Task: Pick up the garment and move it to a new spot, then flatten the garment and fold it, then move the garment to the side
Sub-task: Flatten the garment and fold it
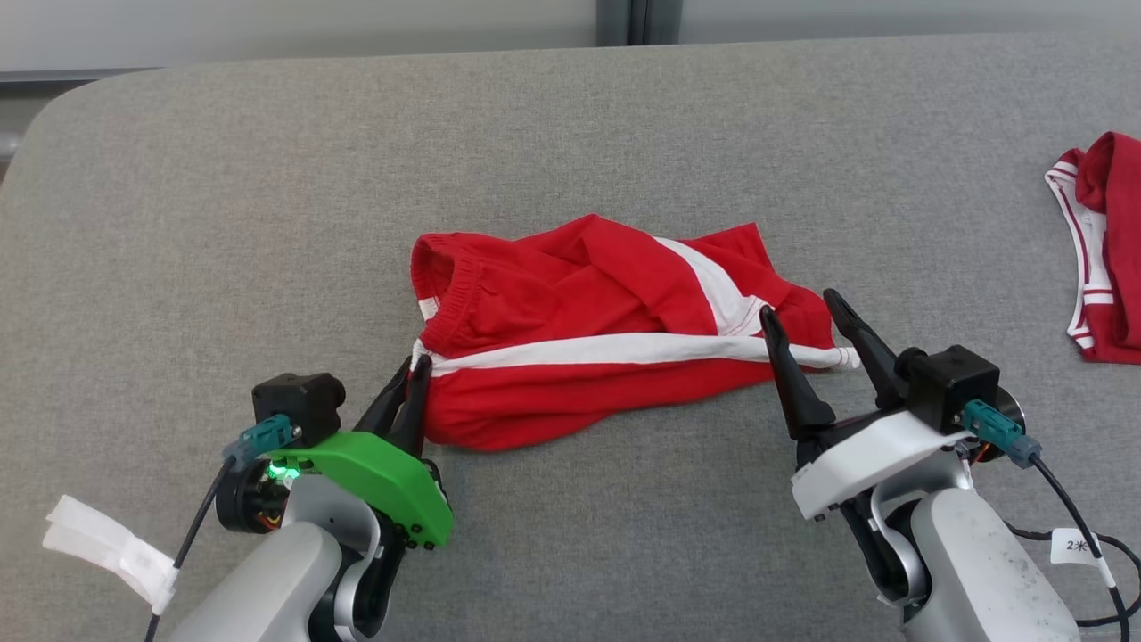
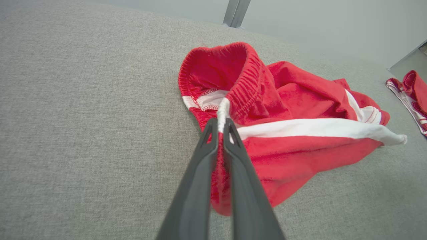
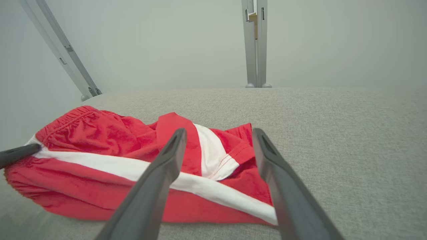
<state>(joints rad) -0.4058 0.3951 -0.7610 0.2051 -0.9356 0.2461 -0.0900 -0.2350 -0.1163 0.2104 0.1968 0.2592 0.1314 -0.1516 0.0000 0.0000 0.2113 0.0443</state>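
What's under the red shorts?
The red shorts lie on the grey padded top, which shows all around them. Whether anything hides beneath the cloth cannot be seen; it is covered.

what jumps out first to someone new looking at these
The crumpled red shorts with white stripes, mid-way across the grey surface. The left gripper is pinched shut on their waistband corner, the right gripper open over the opposite end. A second red garment lies at the right edge.

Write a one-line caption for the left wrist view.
Left gripper pinches the waistband edge of crumpled, white-striped red shorts on a grey surface.
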